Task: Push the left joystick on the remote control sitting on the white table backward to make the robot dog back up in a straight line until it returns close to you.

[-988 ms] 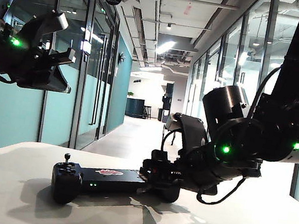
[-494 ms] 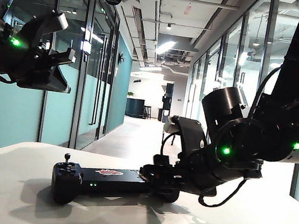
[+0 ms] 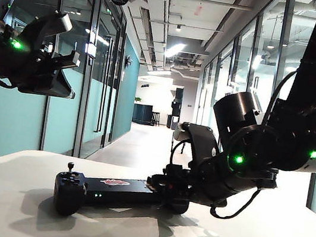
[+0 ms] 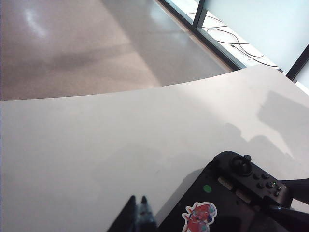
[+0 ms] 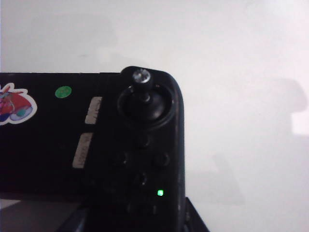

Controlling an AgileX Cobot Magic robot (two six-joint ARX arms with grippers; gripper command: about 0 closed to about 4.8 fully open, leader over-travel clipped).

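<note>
No legible text — the remote control (image 5: 91, 145) sticker (image 5: 14, 105) carries none.

Exterior camera: low, near table height, facing me down the corridor, mid-range. My left wrist camera: high, angled down over the white table (image 4: 96, 140), well back. My right wrist camera: close, at a slant. All three share the remote control (image 3: 104, 191) (image 4: 227, 203) (image 5: 96, 145).
</note>
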